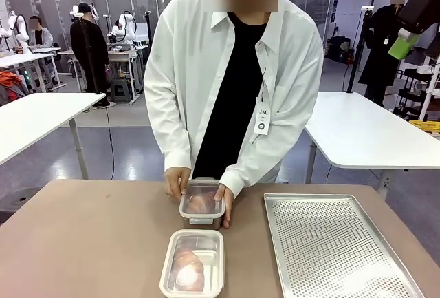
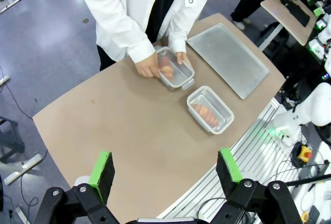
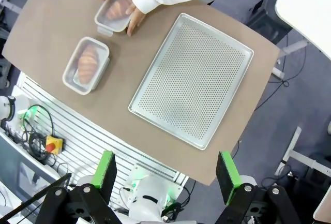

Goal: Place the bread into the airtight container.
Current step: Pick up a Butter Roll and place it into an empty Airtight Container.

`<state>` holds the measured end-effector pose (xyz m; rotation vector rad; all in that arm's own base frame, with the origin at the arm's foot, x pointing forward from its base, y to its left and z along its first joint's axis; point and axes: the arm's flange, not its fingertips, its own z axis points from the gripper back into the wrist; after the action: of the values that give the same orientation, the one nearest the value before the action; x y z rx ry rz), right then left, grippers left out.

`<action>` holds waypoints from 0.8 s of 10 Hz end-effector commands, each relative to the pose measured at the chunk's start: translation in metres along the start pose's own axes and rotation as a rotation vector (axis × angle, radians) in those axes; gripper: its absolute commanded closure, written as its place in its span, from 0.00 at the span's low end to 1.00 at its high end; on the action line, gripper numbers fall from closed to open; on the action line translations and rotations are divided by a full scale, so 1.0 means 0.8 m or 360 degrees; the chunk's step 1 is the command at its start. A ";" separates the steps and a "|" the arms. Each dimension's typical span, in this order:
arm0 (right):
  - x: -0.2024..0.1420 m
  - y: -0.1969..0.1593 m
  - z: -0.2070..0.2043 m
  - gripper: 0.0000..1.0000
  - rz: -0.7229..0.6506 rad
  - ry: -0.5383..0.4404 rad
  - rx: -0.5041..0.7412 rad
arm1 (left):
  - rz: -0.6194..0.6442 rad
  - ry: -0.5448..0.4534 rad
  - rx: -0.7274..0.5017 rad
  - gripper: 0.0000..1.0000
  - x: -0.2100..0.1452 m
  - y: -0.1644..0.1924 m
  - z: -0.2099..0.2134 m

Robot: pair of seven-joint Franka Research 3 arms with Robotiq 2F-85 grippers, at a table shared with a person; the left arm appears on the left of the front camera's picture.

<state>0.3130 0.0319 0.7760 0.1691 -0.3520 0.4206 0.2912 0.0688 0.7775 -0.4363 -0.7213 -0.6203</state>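
Both robot hands hang high above the brown surface [image 1: 89, 243] with their green-padded fingers spread wide and nothing between them: the left hand [image 2: 164, 169] and the right hand [image 3: 168, 169]. Well below them, a near container [image 1: 193, 262] holds a bread [image 1: 188, 269], and just beyond it the person's two hands [image 1: 177, 181] rest on either side of a far container [image 1: 202, 204] with another bread inside. A perforated metal tray [image 1: 337, 243] lies beside them.

Both grippers [image 2: 165, 175] [image 3: 168, 175] high, jaws wide apart.
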 end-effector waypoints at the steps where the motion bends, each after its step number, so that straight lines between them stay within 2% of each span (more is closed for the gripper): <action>1: 0.001 0.000 0.001 0.04 -0.0002 0.0006 0.0012 | -0.0014 -0.0002 -0.0012 0.00 0.001 -0.002 0.000; 8: 0.001 0.000 0.001 0.04 -0.0002 0.0006 0.0012 | -0.0014 -0.0002 -0.0012 0.00 0.001 -0.002 0.000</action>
<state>0.3130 0.0319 0.7760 0.1691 -0.3520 0.4206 0.2912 0.0688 0.7775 -0.4363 -0.7213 -0.6203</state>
